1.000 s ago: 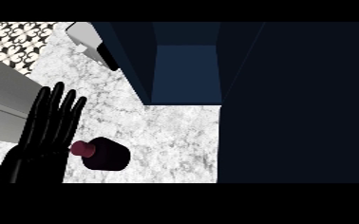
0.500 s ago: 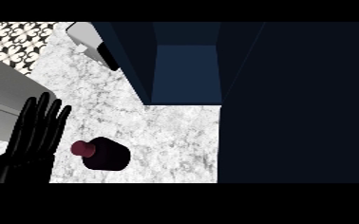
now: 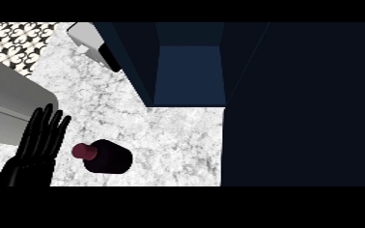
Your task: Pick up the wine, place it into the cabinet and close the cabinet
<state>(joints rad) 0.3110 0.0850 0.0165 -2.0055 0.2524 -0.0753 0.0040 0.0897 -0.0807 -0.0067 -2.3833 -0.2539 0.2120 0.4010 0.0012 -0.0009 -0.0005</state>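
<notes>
Left hand (image 3: 37,145) at lower left, fingers straight and spread, holding nothing, just left of upright wine (image 3: 105,156). Open cabinet (image 3: 189,75) at upper centre.

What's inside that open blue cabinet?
The cabinet shows only a bare blue inner surface; the rest lies dark, so I can't tell. The wine bottle stands outside on the counter.

Mottled white marble counter (image 3: 171,130); matt dark wine (image 3: 107,156); matt navy cabinet (image 3: 189,75).
</notes>
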